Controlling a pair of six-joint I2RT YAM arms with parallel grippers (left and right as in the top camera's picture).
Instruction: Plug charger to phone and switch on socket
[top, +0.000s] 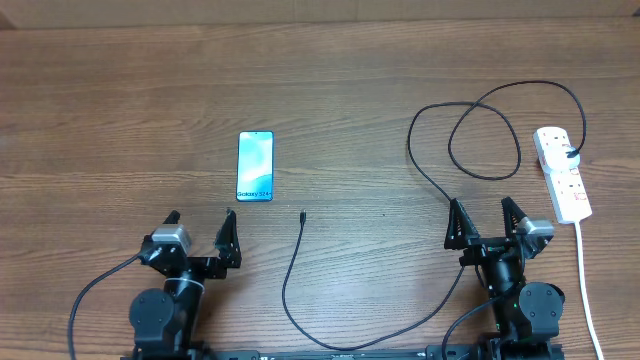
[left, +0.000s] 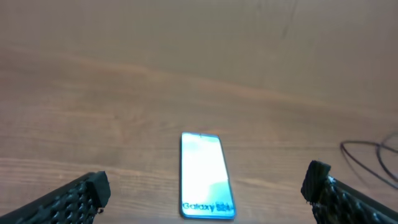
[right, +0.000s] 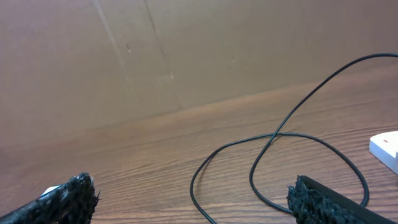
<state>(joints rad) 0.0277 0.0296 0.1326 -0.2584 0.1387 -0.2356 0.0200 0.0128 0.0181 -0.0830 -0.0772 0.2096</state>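
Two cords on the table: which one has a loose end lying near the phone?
The thin black charger cable; its free tip lies just right of the phone. The thicker white cord leaves the socket strip at the far right.

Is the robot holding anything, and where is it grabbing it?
Nothing. The left gripper and right gripper are open and empty; the phone and charger lie on the table.

Wooden table (top: 120, 120), brown wall (right: 74, 56)
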